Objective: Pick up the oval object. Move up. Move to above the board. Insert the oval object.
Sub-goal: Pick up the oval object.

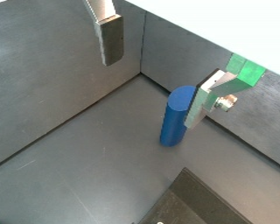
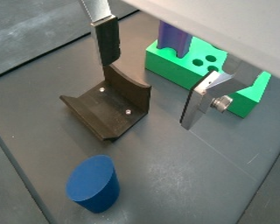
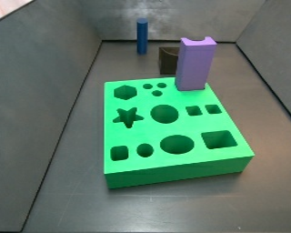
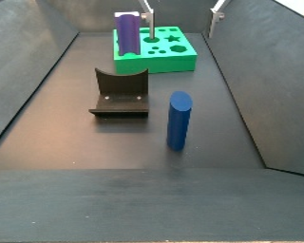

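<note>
Two fingers: in a wrist view the gripper [image 1: 166, 66] showed flat silver plates with dark pads, spread apart and gripping nothing.
Peg, wrist view: the slim blue smooth-plastic oval object [image 1: 177, 115] stood upright on the dark floor, beside one finger [image 1: 213, 96] rather than centred between the two; whether it touched that finger could not be told.
Board, wrist view: only a corner of the thick bright green board [image 1: 245, 72] showed at the bottom left edge of the picture.
Wrist view: the gripper [image 2: 154, 74] hung with jaws released to one side of the dark L-shaped fixture [image 2: 111, 106]; the oval object [image 2: 94, 184] stood on the floor well outside the jaws, its oval top facing the camera.
Board, same view: the board [image 2: 184, 70] carried a lavender notched block [image 2: 174, 37].
Side view: the oval object [image 3: 142, 35] stood far behind the board [image 3: 173, 132], near the back wall; the lavender block [image 3: 195, 63] stood upright at the board's far edge.
Side view: the oval object [image 4: 179, 120] stood beside the fixture [image 4: 121, 92], apart from it; the board [image 4: 155, 50] lay beyond, with one fingertip in front of it and the other off to its right.
Writing: none readable.
</note>
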You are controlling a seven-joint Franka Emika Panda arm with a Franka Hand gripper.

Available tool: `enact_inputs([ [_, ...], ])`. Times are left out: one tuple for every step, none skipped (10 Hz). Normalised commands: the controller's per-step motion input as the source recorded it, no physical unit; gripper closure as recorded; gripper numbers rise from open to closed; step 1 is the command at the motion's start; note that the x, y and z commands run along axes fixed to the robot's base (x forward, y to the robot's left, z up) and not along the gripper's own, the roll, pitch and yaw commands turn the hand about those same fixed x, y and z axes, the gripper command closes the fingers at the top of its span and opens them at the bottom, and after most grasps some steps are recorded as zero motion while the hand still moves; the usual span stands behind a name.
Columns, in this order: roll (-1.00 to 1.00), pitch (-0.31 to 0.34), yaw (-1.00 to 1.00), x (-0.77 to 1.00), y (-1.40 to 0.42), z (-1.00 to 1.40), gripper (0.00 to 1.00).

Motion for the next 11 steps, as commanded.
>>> enact_inputs([
  [0.01,-0.004,0.0,-0.01,0.0,-0.06,0.0],
  [0.0,-0.044,0.0,-0.05,-0.05,-0.05,0.0],
  [0.0,-0.081,0.0,0.32,0.39,-0.41,0.0],
  [0.0,-0.137,0.0,0.25,0.49,-0.58,0.0],
  [0.0,-0.211,-0.05,0.2,0.48,-0.63,0.0],
  [-0.02,-0.3,-0.09,0.07,0.43,-0.45,0.0],
  [-0.02,-0.34,-0.09,0.0,0.52,-0.39,0.0],
  [0.0,-0.326,-0.13,-0.09,0.55,-0.44,0.0],
  [0.0,-0.324,-0.11,-0.14,0.6,-0.45,0.0],
  [-0.02,-0.33,-0.12,-0.13,0.54,-0.43,0.0],
  [0.0,-0.247,-0.1,0.0,0.39,-0.6,0.0],
])
